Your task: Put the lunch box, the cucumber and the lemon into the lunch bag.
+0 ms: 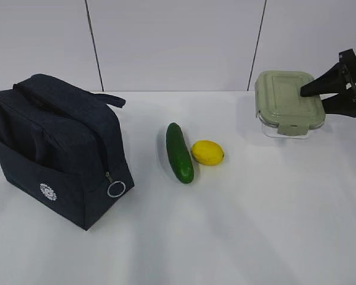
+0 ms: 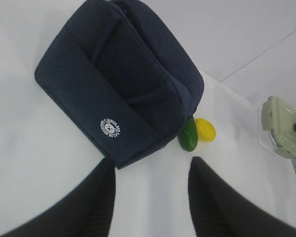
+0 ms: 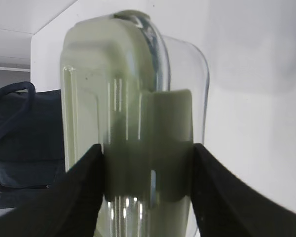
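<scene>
One bag [image 1: 53, 148], one cucumber [image 1: 180, 152], one lemon [image 1: 207, 152], one box [image 1: 288, 102]: four things on or above my white table [image 1: 237, 225], and two claws of mine.

Farthest left sits the bag, dark navy, unzipped along its top as far as I can tell, its ring pull [image 1: 116, 189] hanging at the near right corner and a round white logo [image 1: 47, 192] low on the front. A handle loop [image 1: 107, 98] lies over the top toward the right. My left claw [image 2: 150, 197] hangs above the table in front of the bag, fingers [image 2: 93, 197] standing apart with only bare tabletop between them, holding nothing. From that wrist I see the bag's logo side just ahead.

Right of the bag is a strip of bare table, then the cucumber lying lengthwise, far end to near end. The lemon lies just beside it on the right; whether they touch I cannot tell. More open table follows, and the whole near part of the table is bare.

Near the back right my right claw holds up the box, clear glass under a sage-green lid [image 1: 285, 95], close to the far table edge. My right claw [image 1: 311, 95] reaches in from the right edge of the exterior view. At that wrist my two fingers [image 3: 81, 197] sit on either side of the box [image 3: 138, 123], pressed against the lid and the glass, so I have it gripped across its thickness. The bag shows dark behind it on the left.
</scene>
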You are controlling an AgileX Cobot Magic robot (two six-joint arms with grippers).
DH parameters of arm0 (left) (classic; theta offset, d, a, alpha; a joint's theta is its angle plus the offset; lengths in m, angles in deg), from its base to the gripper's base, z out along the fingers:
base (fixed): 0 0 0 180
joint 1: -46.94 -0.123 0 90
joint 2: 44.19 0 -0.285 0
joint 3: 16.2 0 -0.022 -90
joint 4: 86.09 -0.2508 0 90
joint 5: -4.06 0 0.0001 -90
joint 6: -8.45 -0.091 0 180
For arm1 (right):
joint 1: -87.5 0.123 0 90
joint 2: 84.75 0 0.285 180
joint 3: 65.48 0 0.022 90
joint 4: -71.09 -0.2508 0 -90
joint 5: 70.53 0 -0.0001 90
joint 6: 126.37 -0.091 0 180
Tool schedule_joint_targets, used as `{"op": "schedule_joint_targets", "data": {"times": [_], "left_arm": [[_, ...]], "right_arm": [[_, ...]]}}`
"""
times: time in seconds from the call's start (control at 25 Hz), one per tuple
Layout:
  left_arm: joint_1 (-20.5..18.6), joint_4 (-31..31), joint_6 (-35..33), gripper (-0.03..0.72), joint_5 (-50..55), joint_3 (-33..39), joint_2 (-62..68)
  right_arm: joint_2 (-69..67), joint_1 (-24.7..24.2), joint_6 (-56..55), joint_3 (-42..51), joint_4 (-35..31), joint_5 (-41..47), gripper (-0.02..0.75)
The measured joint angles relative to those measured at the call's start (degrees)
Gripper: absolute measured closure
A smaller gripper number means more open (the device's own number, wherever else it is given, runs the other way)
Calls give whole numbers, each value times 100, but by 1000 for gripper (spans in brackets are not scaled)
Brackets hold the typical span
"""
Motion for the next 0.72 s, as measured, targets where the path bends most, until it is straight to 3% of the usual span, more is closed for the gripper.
{"op": "schedule_joint_targets", "data": {"times": [0.28, 0.72], "left_arm": [[0, 374, 0, 179, -776, 0, 1212], [0, 1033, -44, 162, -2060, 0, 2750]], "right_arm": [[0, 222, -9, 0, -36, 0, 330], [0, 657, -9, 0, -58, 5, 330]]}}
